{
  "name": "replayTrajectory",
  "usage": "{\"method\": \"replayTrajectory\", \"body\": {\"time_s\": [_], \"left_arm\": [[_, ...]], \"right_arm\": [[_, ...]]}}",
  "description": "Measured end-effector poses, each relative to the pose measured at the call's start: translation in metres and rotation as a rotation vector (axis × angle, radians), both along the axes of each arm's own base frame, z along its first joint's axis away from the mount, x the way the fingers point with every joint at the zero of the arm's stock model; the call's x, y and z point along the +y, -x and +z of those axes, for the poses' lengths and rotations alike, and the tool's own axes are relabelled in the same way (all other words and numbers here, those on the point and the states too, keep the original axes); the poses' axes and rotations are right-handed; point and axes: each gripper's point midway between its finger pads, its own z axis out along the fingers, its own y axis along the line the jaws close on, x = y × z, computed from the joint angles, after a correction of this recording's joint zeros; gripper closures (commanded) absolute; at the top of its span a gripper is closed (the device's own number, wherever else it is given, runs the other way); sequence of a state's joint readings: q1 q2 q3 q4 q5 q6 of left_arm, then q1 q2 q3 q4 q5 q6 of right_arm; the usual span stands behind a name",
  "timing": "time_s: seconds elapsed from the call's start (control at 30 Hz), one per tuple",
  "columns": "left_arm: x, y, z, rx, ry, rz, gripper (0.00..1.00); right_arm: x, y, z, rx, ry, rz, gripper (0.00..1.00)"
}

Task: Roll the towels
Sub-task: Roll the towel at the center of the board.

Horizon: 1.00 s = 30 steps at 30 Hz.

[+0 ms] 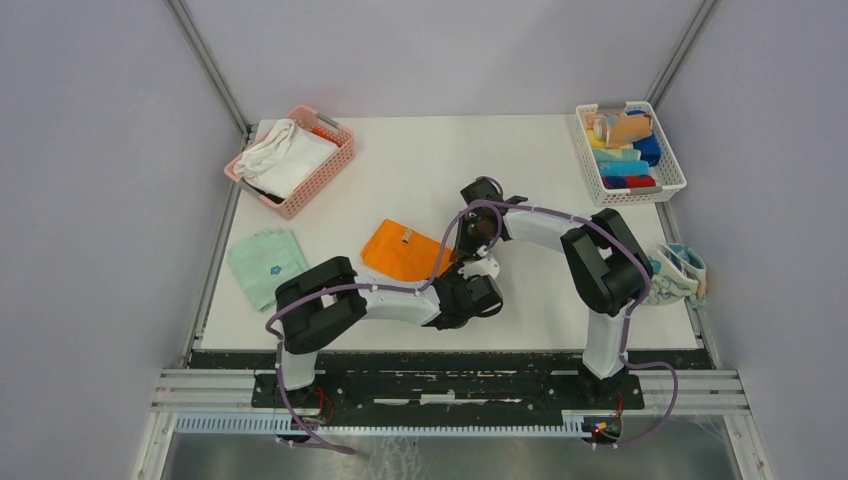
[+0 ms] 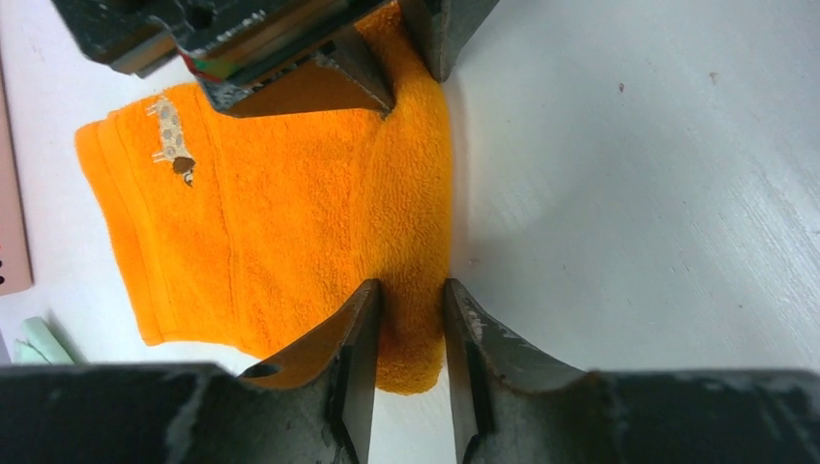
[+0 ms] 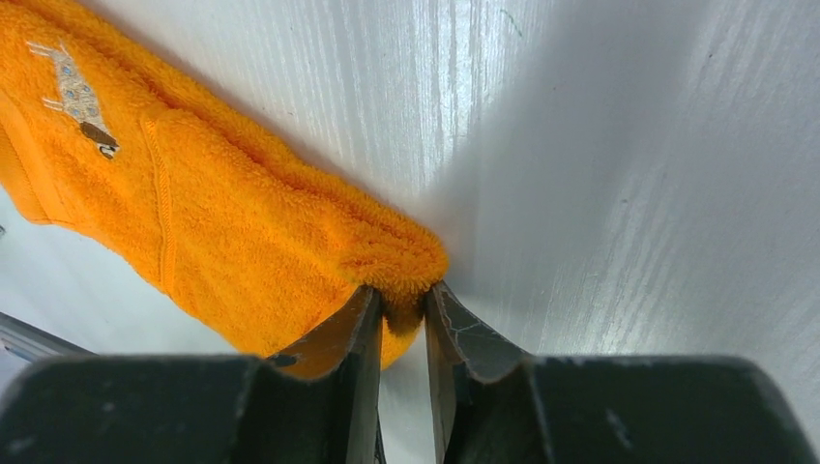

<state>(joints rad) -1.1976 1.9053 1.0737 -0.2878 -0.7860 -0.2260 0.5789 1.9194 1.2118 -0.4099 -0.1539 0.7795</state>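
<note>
An orange towel (image 1: pixel 400 250) with a small embroidered patch lies on the white table (image 1: pixel 420 170) at centre. Its right edge is turned over into a narrow roll (image 2: pixel 416 193). My left gripper (image 2: pixel 411 300) is closing on the near end of that roll. My right gripper (image 3: pixel 401 300) is shut on the far end of the roll (image 3: pixel 396 261); it also shows at the top of the left wrist view. In the top view both grippers (image 1: pixel 470 270) meet at the towel's right edge. A folded mint-green towel (image 1: pixel 266 262) lies flat at the left.
A pink basket (image 1: pixel 340 160) with white and dark cloths stands at the back left. A white basket (image 1: pixel 665 185) with rolled coloured towels stands at the back right. A patterned cloth (image 1: pixel 680 275) hangs at the table's right edge.
</note>
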Motion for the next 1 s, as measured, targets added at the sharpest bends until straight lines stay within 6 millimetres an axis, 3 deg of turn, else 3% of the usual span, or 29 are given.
{"method": "replayTrajectory", "body": {"time_s": [0.17,0.33,0.73,1.0], "left_arm": [[-0.002,0.001,-0.004,0.037,0.024,-0.003,0.81],[-0.001,-0.001,-0.004,0.112,0.116,-0.005,0.86],[0.008,-0.014,0.003,0.484,0.730,0.062,0.90],[0.025,-0.008,0.003,0.748,1.201,0.192,0.90]], "right_arm": [[-0.002,-0.001,0.001,0.014,-0.027,-0.005,0.66],[-0.006,0.003,0.005,0.021,-0.072,-0.010,0.60],[-0.010,-0.005,0.064,-0.128,-0.349,-0.066,0.42],[0.000,0.000,0.055,-0.139,-0.485,-0.058,0.37]]}}
